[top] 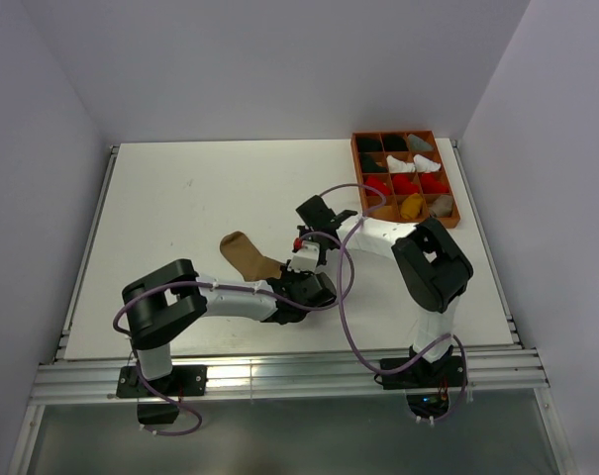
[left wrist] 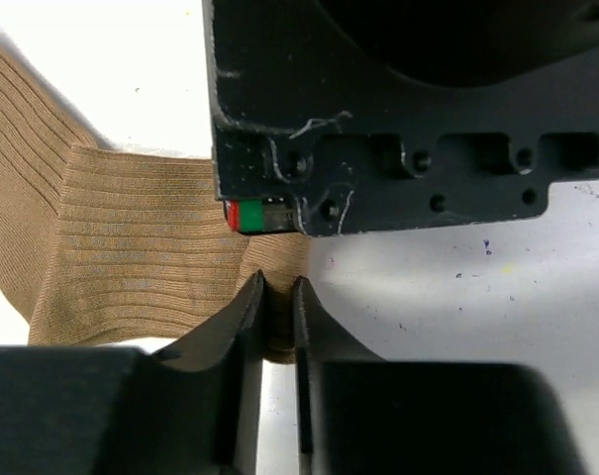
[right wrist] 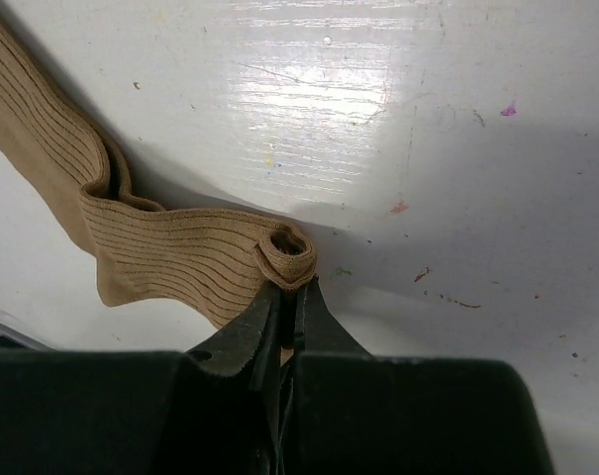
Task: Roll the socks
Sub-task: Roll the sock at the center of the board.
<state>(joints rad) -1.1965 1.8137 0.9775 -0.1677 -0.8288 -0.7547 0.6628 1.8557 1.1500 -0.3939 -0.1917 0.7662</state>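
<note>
white table, light brown sock

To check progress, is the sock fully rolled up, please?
No, only the end of the sock at the right gripper is curled.

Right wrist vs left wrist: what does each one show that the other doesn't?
Only right wrist: the sock has its end curled into a small roll right at the jaws, with a fold further back. Only left wrist: the other arm's black housing covers part of the sock and carries a red-green tag. Both: the same tan ribbed sock on the white table, pinched in that camera's own closed jaws.
</note>
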